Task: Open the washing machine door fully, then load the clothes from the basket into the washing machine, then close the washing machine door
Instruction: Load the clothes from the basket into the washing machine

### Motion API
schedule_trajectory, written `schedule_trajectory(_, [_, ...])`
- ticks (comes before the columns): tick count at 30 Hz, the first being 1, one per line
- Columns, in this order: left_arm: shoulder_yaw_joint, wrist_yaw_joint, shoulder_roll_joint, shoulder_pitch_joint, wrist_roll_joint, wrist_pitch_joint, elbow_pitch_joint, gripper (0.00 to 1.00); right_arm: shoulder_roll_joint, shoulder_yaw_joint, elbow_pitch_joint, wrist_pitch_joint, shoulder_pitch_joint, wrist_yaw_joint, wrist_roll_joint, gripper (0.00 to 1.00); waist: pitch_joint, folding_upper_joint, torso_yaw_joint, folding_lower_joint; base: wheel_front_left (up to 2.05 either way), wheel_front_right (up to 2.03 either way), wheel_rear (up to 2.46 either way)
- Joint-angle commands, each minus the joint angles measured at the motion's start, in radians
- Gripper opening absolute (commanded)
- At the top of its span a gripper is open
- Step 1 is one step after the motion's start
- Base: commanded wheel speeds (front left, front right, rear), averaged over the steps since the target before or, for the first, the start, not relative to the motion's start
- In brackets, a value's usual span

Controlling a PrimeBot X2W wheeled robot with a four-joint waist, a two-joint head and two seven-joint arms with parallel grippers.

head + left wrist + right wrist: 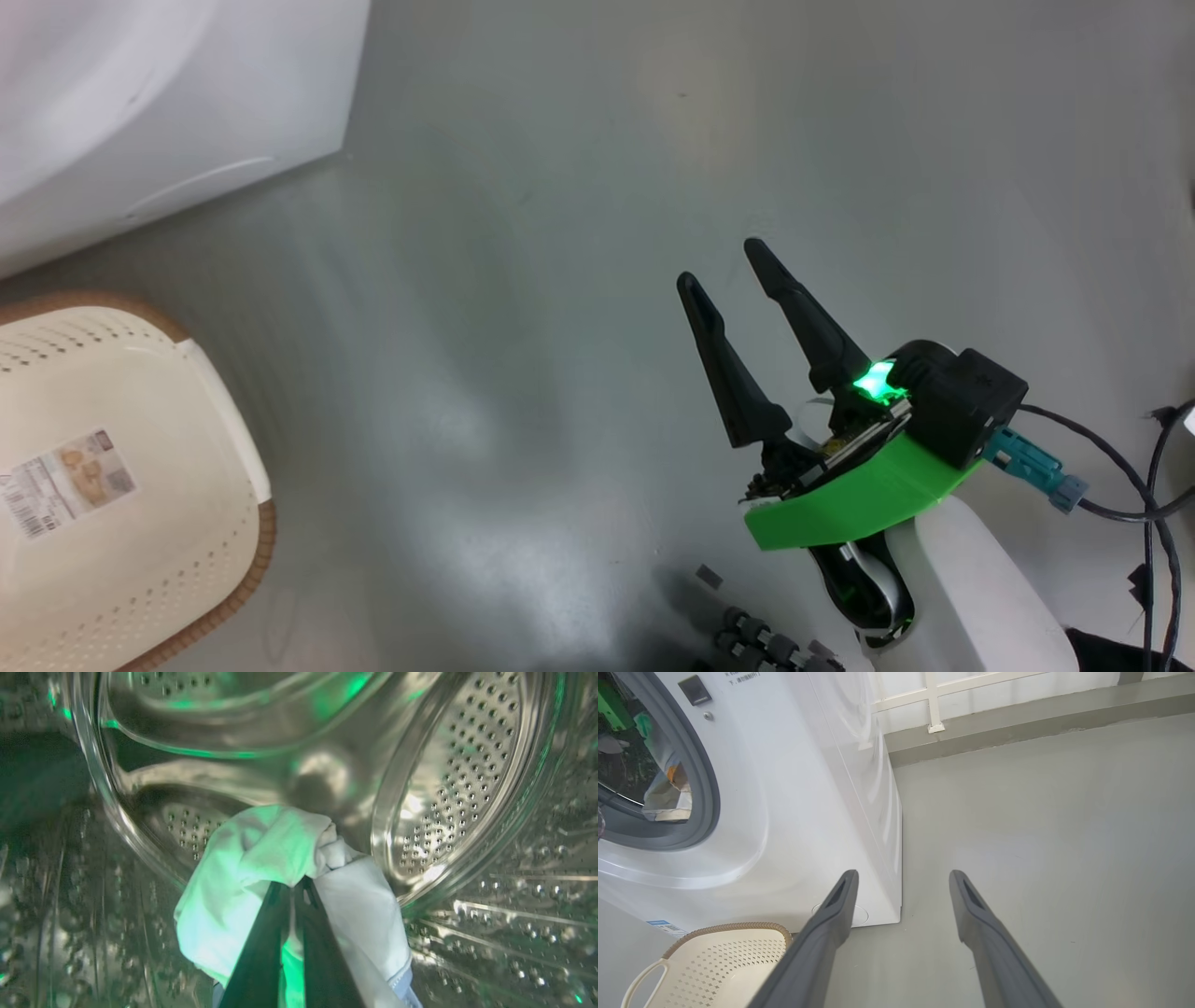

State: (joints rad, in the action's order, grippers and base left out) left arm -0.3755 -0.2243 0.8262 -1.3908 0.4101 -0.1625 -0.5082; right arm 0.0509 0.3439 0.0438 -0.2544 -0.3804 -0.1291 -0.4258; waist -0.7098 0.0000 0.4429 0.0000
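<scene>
My left gripper (pixel 294 886) is inside the steel drum (pixel 458 765) of the washing machine (pixel 794 788). It is shut on a pale blue-white piece of the clothes (pixel 252 858) that hangs around its fingers. Through the grey gasket (pixel 707 788), the right wrist view shows clothes (pixel 668 793) in the drum opening. The washing machine door is out of view. The cream basket (pixel 140 579) stands on the floor at the left, with just a label sticker (pixel 65 481) showing inside it. The basket (pixel 724 961) sits in front of the machine's corner. My right gripper (pixel 722 262) hovers open over bare floor, and between its fingertips (pixel 903 873) there is nothing.
The machine's white lower corner (pixel 168 112) stands at the upper left of the head view. Black cables (pixel 1120 467) trail at the right, and part of my base (pixel 766 644) sits at the bottom. A grey kerb and white railing (pixel 934 700) bound the grey floor (pixel 1064 835) behind.
</scene>
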Motion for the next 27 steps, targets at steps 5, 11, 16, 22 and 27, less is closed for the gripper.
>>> schedule_trajectory(5, [0.004, 0.002, 0.049, -0.131, -0.074, 0.136, -0.017, 0.00, -0.001, 0.025, -0.031, -0.007, -0.002, -0.002, -0.011, 1.00, -0.037, 0.0000, 0.028, 0.0000, 0.00, 0.00, 0.00])
schedule_trajectory(11, [-0.012, 0.023, 0.007, -0.156, -0.059, 0.143, -0.094, 0.00, -0.001, 0.022, -0.028, -0.007, 0.000, -0.002, -0.010, 1.00, -0.044, 0.0000, 0.021, 0.0000, 0.00, 0.00, 0.00])
schedule_trajectory(16, [-0.012, 0.038, -0.028, -0.128, -0.012, 0.091, -0.138, 0.00, -0.001, 0.020, -0.026, -0.007, -0.003, -0.002, -0.006, 1.00, -0.045, 0.0000, 0.012, 0.0000, 0.00, 0.00, 0.00])
schedule_trajectory(22, [-0.006, 0.051, -0.062, -0.094, 0.050, 0.003, -0.177, 0.00, -0.001, 0.017, -0.020, -0.007, -0.008, -0.002, 0.003, 1.00, -0.038, 0.0000, -0.005, 0.0000, 0.00, 0.00, 0.00])
schedule_trajectory(27, [0.002, 0.070, -0.082, -0.062, 0.111, -0.093, -0.220, 0.00, -0.001, 0.021, -0.012, -0.007, -0.009, -0.002, 0.008, 1.00, -0.023, 0.0000, -0.017, 0.0000, 0.00, 0.00, 0.00])
